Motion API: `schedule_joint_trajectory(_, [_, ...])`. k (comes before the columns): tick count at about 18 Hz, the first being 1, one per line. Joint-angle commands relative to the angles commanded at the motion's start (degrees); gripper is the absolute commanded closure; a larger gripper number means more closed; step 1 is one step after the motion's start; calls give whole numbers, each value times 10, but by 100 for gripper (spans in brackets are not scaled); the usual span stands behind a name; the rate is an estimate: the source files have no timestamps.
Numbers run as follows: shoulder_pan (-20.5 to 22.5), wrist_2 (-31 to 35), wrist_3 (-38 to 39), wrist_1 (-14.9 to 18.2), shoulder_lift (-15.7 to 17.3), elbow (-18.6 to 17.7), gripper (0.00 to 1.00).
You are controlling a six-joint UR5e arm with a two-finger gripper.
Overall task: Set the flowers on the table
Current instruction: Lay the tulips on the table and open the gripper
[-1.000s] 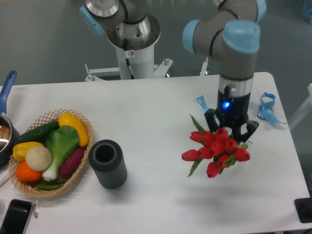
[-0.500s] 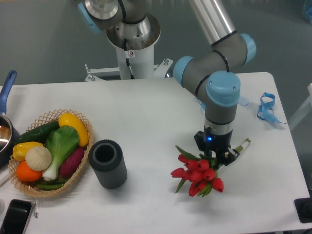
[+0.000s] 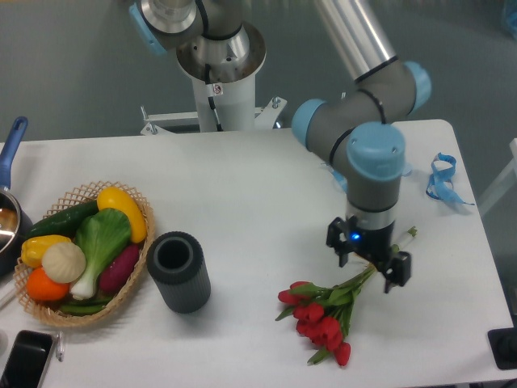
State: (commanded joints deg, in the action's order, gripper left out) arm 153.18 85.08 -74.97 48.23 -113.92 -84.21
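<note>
The flowers (image 3: 319,317), a bunch of red tulips with green leaves, lie flat on the white table (image 3: 242,186) at the front right. The heads point toward the front edge and the tied stems run up to the right. My gripper (image 3: 367,261) points straight down over the stems. Its jaws stand apart on either side of them, so it is open. The stem tips stick out beyond the gripper on the far right side.
A dark ribbed cylinder vase (image 3: 178,271) stands left of the flowers. A wicker basket (image 3: 97,187) of vegetables sits at the left, with a pot (image 3: 8,218) and a phone (image 3: 24,360) nearby. A blue ribbon (image 3: 440,179) lies at the right edge.
The gripper has gone down with the bunch. The flowers went from hanging upright to lying on the table, and the jaws have spread apart.
</note>
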Motion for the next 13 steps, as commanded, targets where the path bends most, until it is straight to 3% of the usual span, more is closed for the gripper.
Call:
schedule_joint_trajectory(2, [8,2,-51,45,22,19,0])
schedule_joint_trajectory(5, [33,0,-117,86,43,20,0])
schedule_joint_trajectory(11, [82,-7,-218,109,77,-9,0])
schedule_joint_trajectory(13, [104,-46,-228,109,91,-17,0])
